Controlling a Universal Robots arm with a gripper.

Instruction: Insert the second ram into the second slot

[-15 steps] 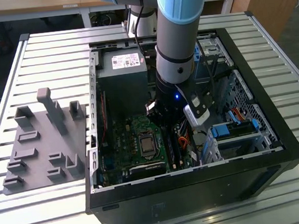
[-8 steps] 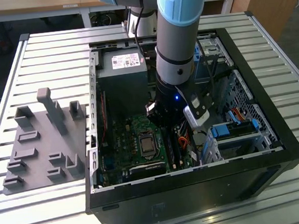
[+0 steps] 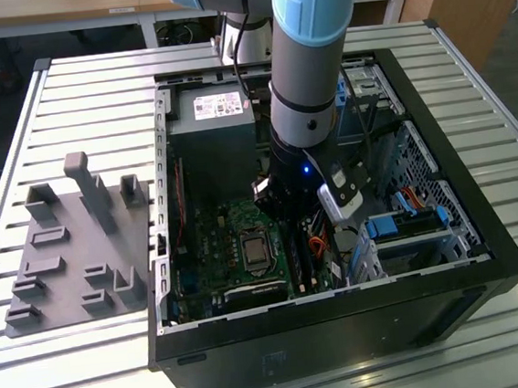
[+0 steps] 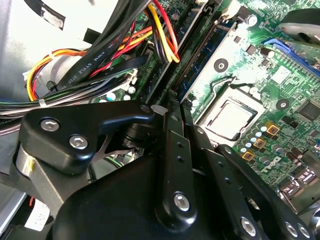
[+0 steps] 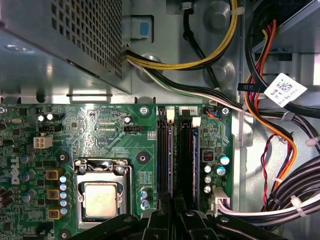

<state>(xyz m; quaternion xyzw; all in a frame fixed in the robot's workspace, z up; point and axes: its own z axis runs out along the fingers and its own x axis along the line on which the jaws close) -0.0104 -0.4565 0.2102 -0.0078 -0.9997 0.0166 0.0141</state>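
A: Gripper (image 5: pixel 172 217) state?
B: Fingers drawn close together in both wrist views, narrow, tips nearly meeting (image 4: pixel 167 112). Can't tell if anything is pinched between them.

A: Where's the ram (image 5: pixel 194 160)?
B: In the first wrist view it's a thin dark-blue stick standing on edge in the slot (image 5: pixel 186 150) farther from the CPU socket (image 5: pixel 100 197). It runs the length of that slot and looks upright, not tilted.

A: And relative to the gripper?
B: The fingertips sit at one end of the two slots, roughly over the line between them. The ram runs away from the tips, just beside them. Contact with the ram: can't tell, since the fingers hide that end.

A: The other slot (image 5: pixel 162 150)?
B: Parallel, nearer the socket, and it looks dark inside.

A: Scene?
B: In the exterior view the arm (image 3: pixel 308 79) reaches down into an open case (image 3: pixel 482 218) lying on a slatted table (image 3: pixel 93 91). The wrist is low over the board (image 5: pixel 100 130). A power supply (image 3: pixel 212 130) is at the case's far end. Cables (image 5: pixel 280 150) are bundled beside the slots, on the side away from the socket.

A: Anything outside the case?
B: A grey fixture (image 3: pixel 71 240) with upright posts lies on the table, on the exterior view's left, well apart from the gripper.
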